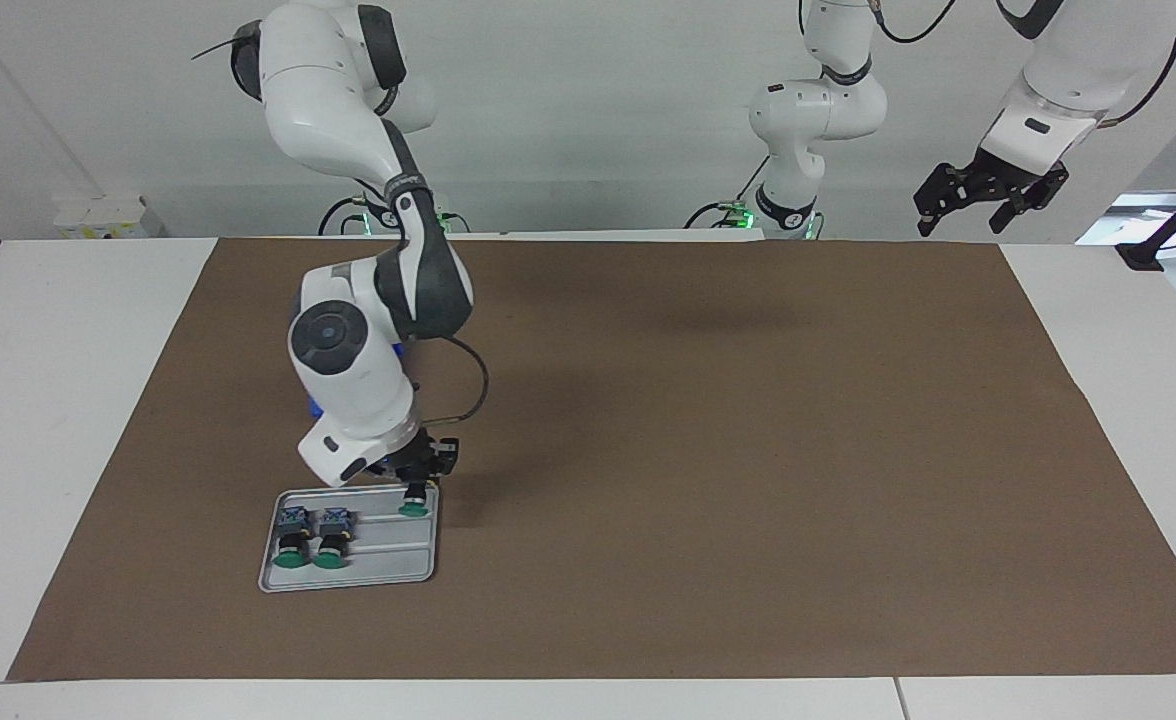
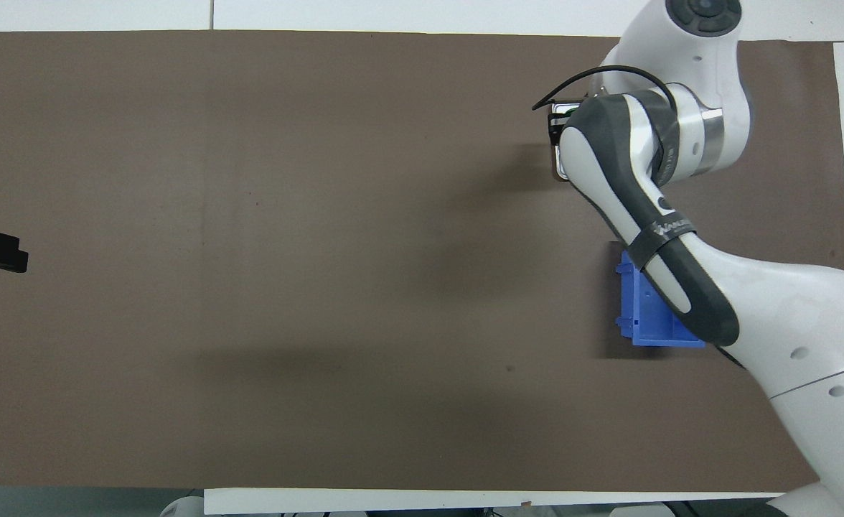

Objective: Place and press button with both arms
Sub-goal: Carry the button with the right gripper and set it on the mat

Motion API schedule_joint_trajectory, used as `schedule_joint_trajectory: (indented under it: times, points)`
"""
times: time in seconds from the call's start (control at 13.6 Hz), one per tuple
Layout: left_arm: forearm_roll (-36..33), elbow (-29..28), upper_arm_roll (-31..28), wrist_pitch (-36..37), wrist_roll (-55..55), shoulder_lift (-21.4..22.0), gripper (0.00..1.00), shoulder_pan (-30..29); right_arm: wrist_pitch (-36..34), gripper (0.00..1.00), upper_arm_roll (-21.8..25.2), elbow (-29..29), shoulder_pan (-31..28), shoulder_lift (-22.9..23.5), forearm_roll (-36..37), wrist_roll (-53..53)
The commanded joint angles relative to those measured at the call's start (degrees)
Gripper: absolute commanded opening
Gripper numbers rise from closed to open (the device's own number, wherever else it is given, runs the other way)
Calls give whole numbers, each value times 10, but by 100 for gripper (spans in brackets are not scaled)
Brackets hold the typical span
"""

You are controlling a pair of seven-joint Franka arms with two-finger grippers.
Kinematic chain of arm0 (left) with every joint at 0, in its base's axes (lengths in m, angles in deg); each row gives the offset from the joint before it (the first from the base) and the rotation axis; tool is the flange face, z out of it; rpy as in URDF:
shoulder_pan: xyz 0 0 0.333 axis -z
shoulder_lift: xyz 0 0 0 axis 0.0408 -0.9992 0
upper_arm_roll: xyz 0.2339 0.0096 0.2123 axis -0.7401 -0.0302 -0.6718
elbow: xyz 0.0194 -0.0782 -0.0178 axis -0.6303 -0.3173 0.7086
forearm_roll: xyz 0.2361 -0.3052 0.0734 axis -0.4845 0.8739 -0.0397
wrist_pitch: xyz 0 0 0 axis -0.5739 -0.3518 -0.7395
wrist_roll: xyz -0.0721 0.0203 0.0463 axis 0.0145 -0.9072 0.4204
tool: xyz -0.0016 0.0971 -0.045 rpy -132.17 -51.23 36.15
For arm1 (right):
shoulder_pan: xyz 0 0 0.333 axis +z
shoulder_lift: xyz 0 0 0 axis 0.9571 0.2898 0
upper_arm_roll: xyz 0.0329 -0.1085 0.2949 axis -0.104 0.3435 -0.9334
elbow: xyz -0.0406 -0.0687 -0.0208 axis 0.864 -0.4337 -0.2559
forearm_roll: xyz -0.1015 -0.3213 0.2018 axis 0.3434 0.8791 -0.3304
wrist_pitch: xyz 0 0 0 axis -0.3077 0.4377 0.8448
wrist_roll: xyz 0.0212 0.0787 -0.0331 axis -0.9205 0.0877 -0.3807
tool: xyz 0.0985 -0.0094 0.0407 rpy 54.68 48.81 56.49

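A grey tray (image 1: 388, 562) lies on the brown mat toward the right arm's end of the table. Two buttons (image 1: 291, 538) with green caps lie side by side in it. A third button (image 1: 412, 508) is in my right gripper (image 1: 414, 492), lifted above the tray, fingers shut around its body with only the green cap showing. In the overhead view the right arm covers the gripper and most of the tray (image 2: 557, 169). My left gripper (image 1: 988, 198) waits open, high over the left arm's end of the table, holding nothing.
A blue bin (image 2: 644, 309) stands on the mat beside the tray, nearer to the robots, mostly under the right arm. The brown mat (image 1: 748, 450) covers most of the table. A black stand (image 1: 1173, 235) sits at the left arm's end.
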Motion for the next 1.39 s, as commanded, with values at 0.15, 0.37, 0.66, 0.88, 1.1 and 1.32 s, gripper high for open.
schedule_joint_trajectory:
  times: [0.15,0.37,0.66,0.88,1.1,1.32]
  points:
    - [-9,-17,-3,-8,4,16,100,7,-12,0,1,23,101,-18,-8,-253]
    - [-9,-17,-3,-8,5,16,100,7,25,0,0,46,160,-24,-10,-435]
    - [-10,-17,-3,-8,1,16,100,6,76,1,0,57,213,-2,-14,-714]
    - [-9,-17,-4,-7,0,16,100,3,165,3,-3,94,235,-1,-36,-874]
    - [-9,-17,-4,-7,0,16,100,3,206,4,-5,121,260,3,-36,-900]
    - [-10,-17,-3,-7,0,16,100,4,225,8,-5,125,261,14,-35,-925]
